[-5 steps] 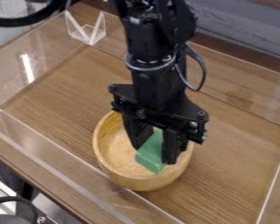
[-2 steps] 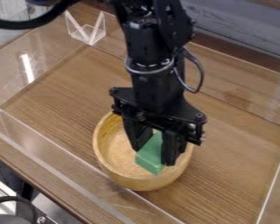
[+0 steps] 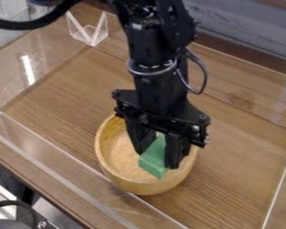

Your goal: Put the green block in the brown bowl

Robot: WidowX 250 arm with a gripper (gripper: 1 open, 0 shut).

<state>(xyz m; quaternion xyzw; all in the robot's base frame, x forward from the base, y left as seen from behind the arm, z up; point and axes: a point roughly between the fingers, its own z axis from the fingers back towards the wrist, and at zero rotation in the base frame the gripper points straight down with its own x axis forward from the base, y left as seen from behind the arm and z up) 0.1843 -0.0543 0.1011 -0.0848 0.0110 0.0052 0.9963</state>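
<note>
Little has visibly moved since the earlier frames; arm & block sit slightly lower than they did. Wooden table (image 3: 62, 98), clear walls round it. Brown bowl (image 3: 113, 161) near front edge. Black gripper (image 3: 166, 152) points straight down into bowl, fingers either side of green block (image 3: 157, 157), apparently clamped on it. Block stands tilted inside hollow, prob. low enough for release.
</note>
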